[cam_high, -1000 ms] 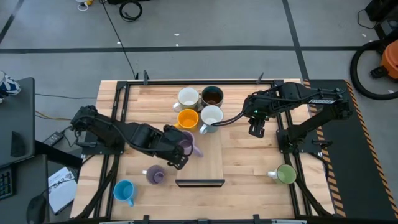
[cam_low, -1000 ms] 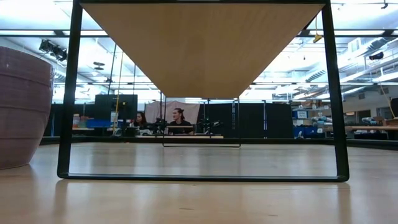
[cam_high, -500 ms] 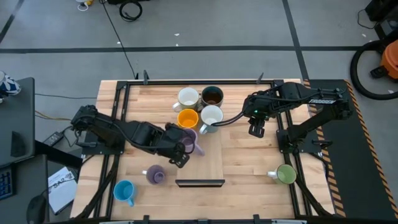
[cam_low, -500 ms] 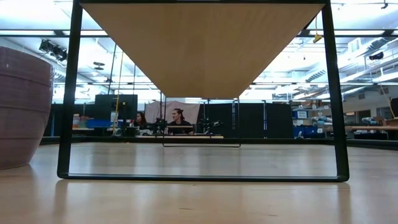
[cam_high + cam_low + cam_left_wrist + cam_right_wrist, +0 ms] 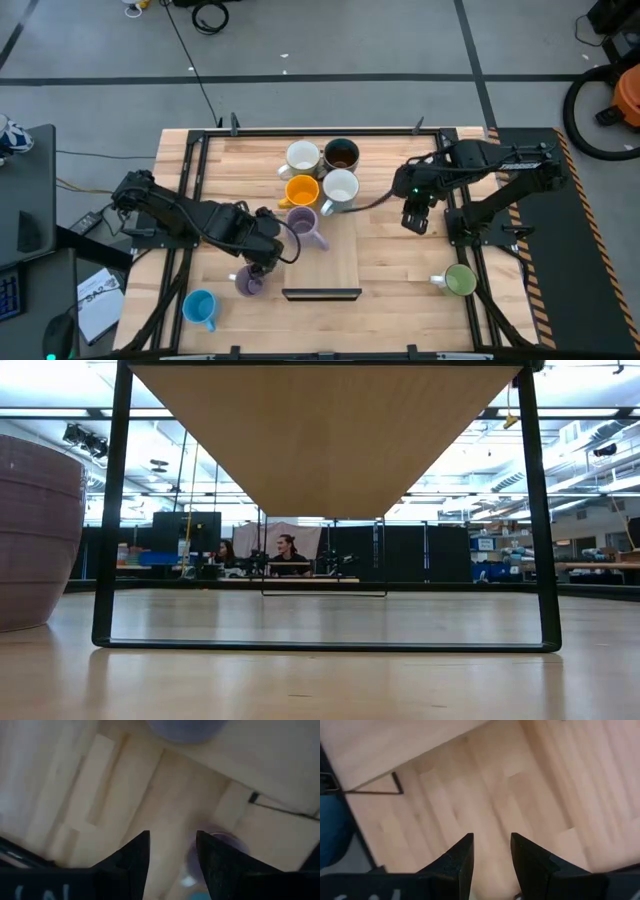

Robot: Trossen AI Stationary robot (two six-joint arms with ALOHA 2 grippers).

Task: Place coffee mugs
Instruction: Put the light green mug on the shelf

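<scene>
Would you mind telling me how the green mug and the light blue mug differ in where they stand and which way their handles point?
The green mug stands near the table's front right corner; the light blue mug stands near the front left corner. The green mug's handle points toward the table's left side, while the light blue mug's handle points toward the front edge. Both stand upright, open side up, alone and apart from the cluster of mugs, with neither claw near them.

left arm (image 5: 185, 215): was dark, nearly black, built of chunky jointed segments with rounded housings.
right arm (image 5: 490, 158): was the same dark make; pale lettering ran along its long upper link, too small to read.
cable: a thin dark lead curved out from near the right arm's wrist.
fingers (image 5: 131, 860): were plain black, flat-sided and tapering, two to each wrist.
</scene>
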